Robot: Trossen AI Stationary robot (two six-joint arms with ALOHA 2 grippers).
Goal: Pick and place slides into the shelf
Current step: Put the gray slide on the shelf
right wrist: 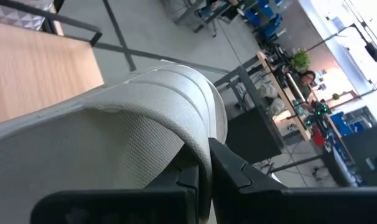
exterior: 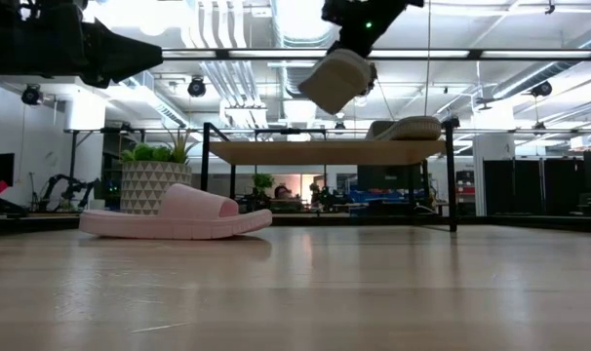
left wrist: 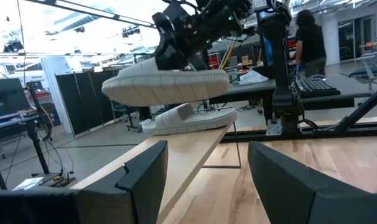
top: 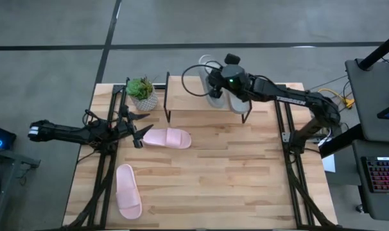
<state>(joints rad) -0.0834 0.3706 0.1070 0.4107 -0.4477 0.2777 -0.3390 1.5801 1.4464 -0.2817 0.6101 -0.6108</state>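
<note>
My right gripper (top: 215, 82) hangs over the shelf (top: 188, 97) at the table's far edge, shut on a grey-green slide (exterior: 337, 80) held above the top board (exterior: 325, 151). The second grey-green slide (exterior: 405, 129) lies sole-down on that board, toward its right end. One pink slide (top: 167, 137) lies flat on the table in front of the shelf, the other (top: 127, 190) near the front left. My left gripper (top: 140, 132) is open, raised above the table just left of the nearer pink slide; its fingers (left wrist: 145, 177) point right across the table. My right gripper (right wrist: 204, 171) pinches the grey-green slide's wide strap (right wrist: 176, 112) at its edge, between the two fingers, coming from the side. The slide (left wrist: 167, 84) is lifted clear of the shelf board and the other slide, hanging under the fingers and tilted.
A potted plant (top: 143, 93) stands at the shelf's left end. Black arm frames run along the table's left (top: 104, 173) and right (top: 291, 167) sides. Bare wood lies between them in front of the shelf. A person (left wrist: 310, 37) sits at a desk beyond the table.
</note>
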